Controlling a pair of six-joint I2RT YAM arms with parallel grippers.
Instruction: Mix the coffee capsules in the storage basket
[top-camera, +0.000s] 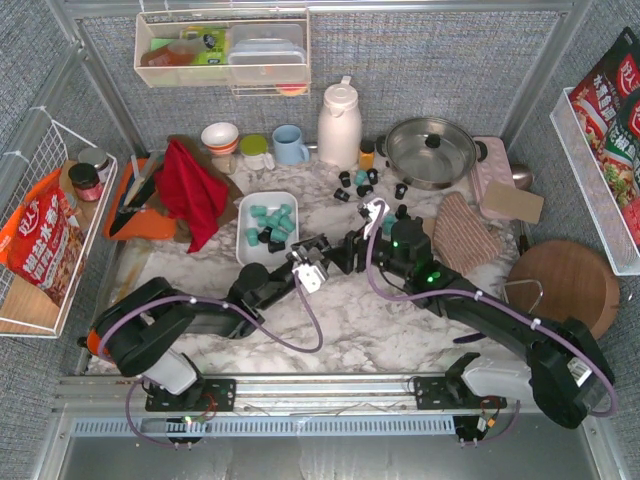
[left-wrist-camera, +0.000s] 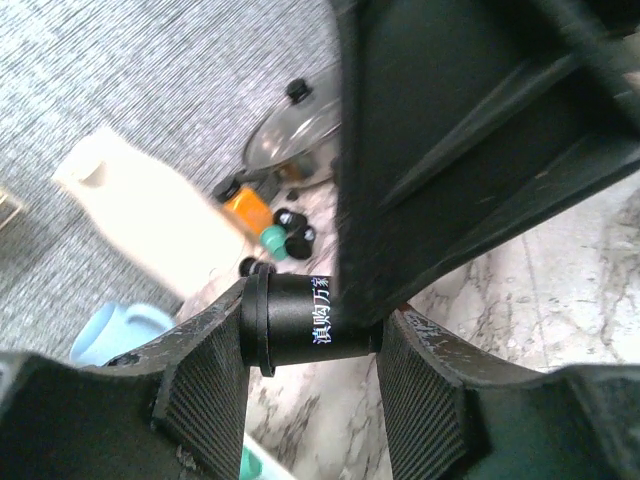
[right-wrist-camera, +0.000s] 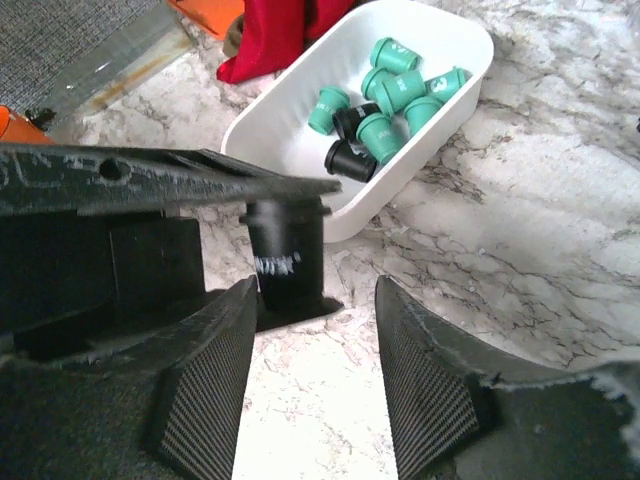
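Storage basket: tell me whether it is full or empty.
Partly full: the storage basket holds teal and black coffee capsules, with bare floor left.

In your left wrist view the right arm (left-wrist-camera: 480, 130) hides one end of the black capsule (left-wrist-camera: 290, 322), cuts its white print short and covers most of the pan (left-wrist-camera: 300, 130). From above, that capsule is too small to spot.

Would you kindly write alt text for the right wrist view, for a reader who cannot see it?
The left gripper grips a black cup-shaped coffee capsule just ahead of the open right gripper. Behind, on the marbled table, a white shallow plastic basket holds teal-green and black capsules, next to a red cloth.
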